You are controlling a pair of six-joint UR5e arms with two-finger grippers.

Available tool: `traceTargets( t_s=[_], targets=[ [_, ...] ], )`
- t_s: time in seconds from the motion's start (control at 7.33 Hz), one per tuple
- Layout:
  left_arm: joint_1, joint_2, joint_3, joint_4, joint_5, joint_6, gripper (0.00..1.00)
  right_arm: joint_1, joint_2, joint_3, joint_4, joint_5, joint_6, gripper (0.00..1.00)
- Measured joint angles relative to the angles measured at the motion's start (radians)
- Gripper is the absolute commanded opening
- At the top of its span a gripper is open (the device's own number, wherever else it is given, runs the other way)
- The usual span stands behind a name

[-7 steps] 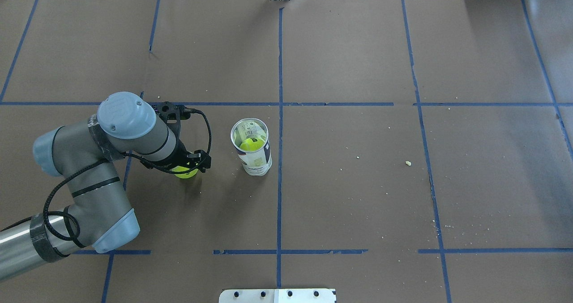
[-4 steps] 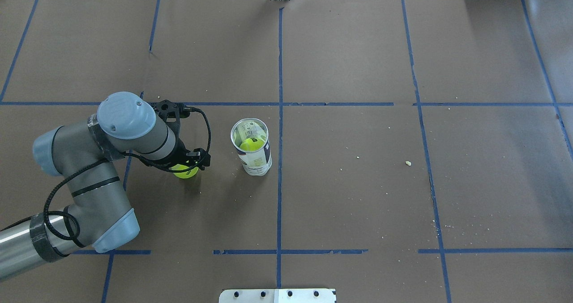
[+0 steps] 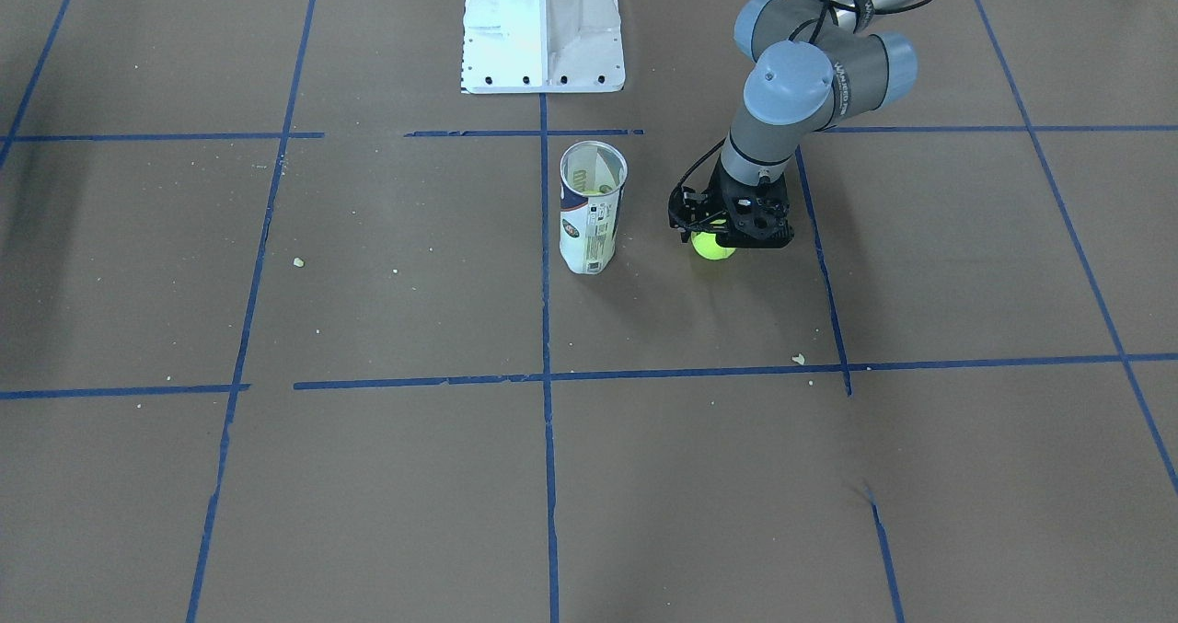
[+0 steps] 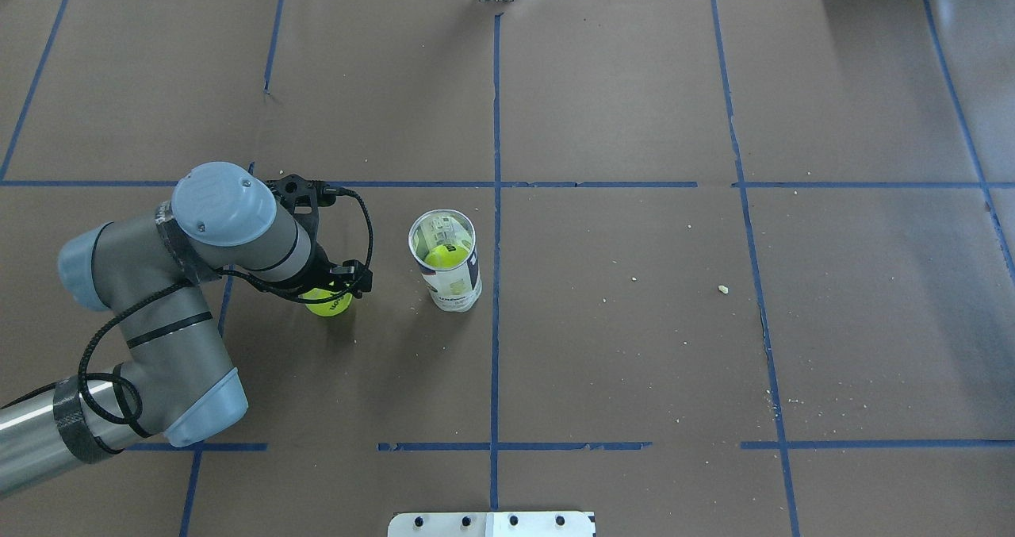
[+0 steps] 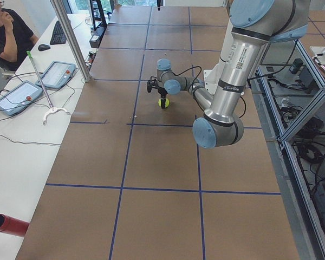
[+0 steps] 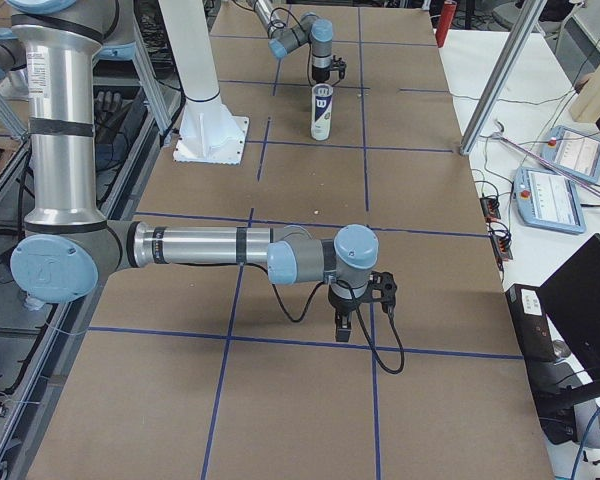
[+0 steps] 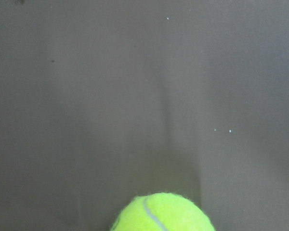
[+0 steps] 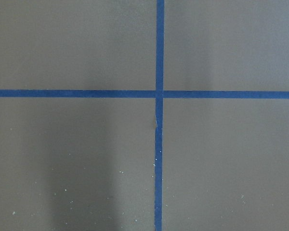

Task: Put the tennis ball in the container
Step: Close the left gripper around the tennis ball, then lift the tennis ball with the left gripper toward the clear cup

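Brown-papered table (image 4: 634, 109) gridded in blue tape (image 4: 496, 109): we see the left gripper (image 3: 719, 236) directly over the tennis ball (image 4: 330, 304), its jaws hidden, so we cannot tell whether it grips. Just beside them stands the upright container (image 4: 453, 275), another ball (image 4: 444, 257) inside. Far off, the right gripper (image 6: 343, 332) hangs low; we cannot judge its state.

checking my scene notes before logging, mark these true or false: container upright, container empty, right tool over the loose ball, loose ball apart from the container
1. The container stands upright. True.
2. The container is empty. False: a second ball already lies inside it.
3. The right tool is over the tennis ball. False: the left tool is over it; the right tool is far off above bare table.
4. The tennis ball is apart from the container. True: it sits beside it, with a gap between them.
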Motion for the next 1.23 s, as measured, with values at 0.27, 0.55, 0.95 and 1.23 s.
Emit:
traceTargets(
  t_s=[0.27,0.55,0.95,1.23],
  targets=[
    [-0.004,0.000,-0.007,0.000,0.002,0.000,0.00,0.000,0.000,0.000,0.000,0.000,0.000,1.00],
    [-0.033,0.000,-0.049,0.022,0.003,0.004,0.00,0.000,0.000,0.000,0.000,0.000,0.000,1.00],
    [-0.121,-0.069,-0.233,0.312,-0.001,0.075,0.00,-0.001,0.000,0.000,0.000,0.000,0.000,1.00],
    [-0.168,-0.158,-0.341,0.536,-0.009,0.089,0.00,0.000,0.000,0.000,0.000,0.000,0.000,1.00]
  ],
)
